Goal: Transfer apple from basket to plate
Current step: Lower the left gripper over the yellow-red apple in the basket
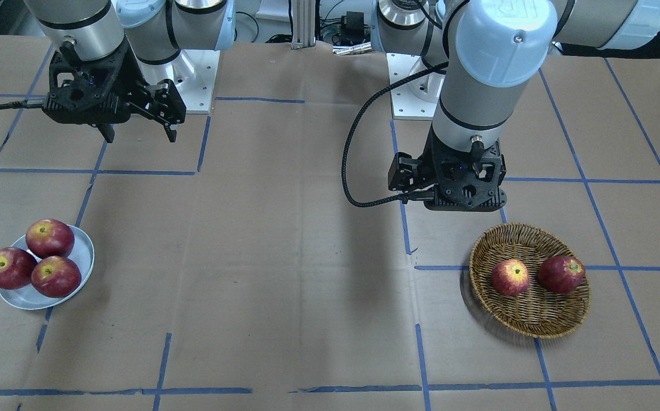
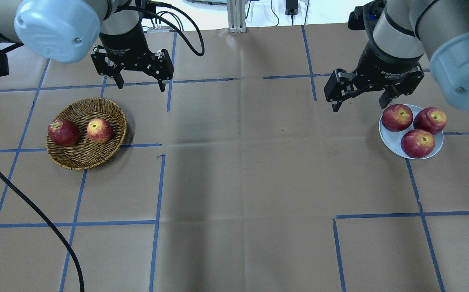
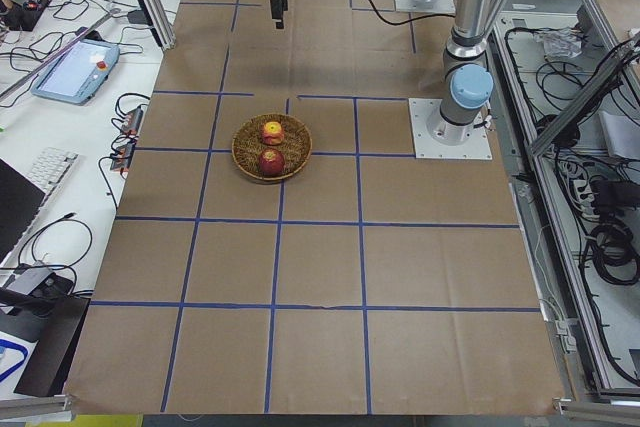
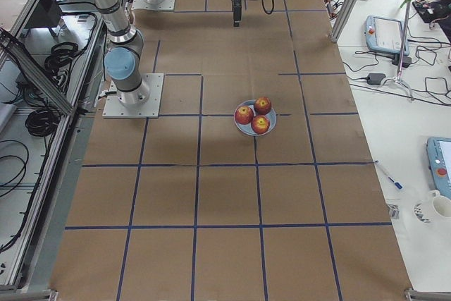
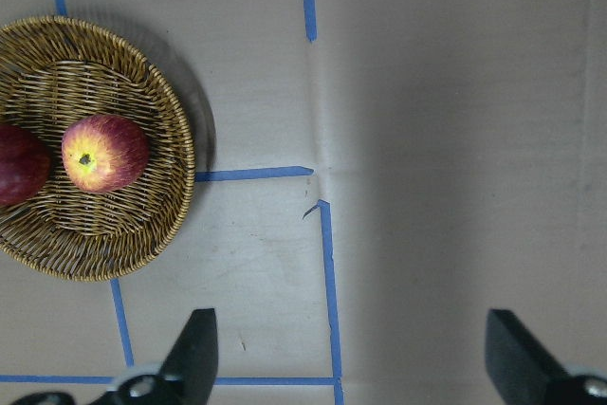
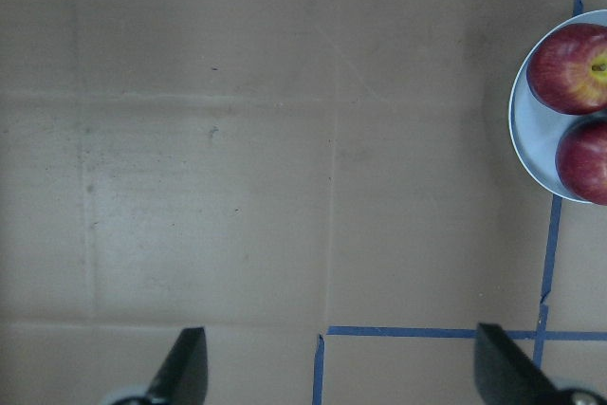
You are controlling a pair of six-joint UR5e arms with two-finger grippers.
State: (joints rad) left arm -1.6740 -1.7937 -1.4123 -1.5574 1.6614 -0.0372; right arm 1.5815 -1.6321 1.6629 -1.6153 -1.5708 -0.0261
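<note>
Two grippers hang open and empty above the paper-covered table [image 2: 238,162] as we look on. The left gripper [image 2: 141,81] holds its fingers spread wide, raised clear of the woven basket [image 2: 86,164] and off to one side of it. Inside the basket lies the apple [image 2: 100,130], pinkish-red with a yellow patch around its stem, just beside a darker red apple [image 2: 63,132]. Across the table, well apart, the right gripper [image 2: 359,104] is likewise wide open, raised high and well away from the pale plate [image 2: 384,138]. On that plate we count three deep-red apples [image 2: 418,143] sitting close together. Blue tape lines [image 2: 157,182] divide the brown surface into squares.
</note>
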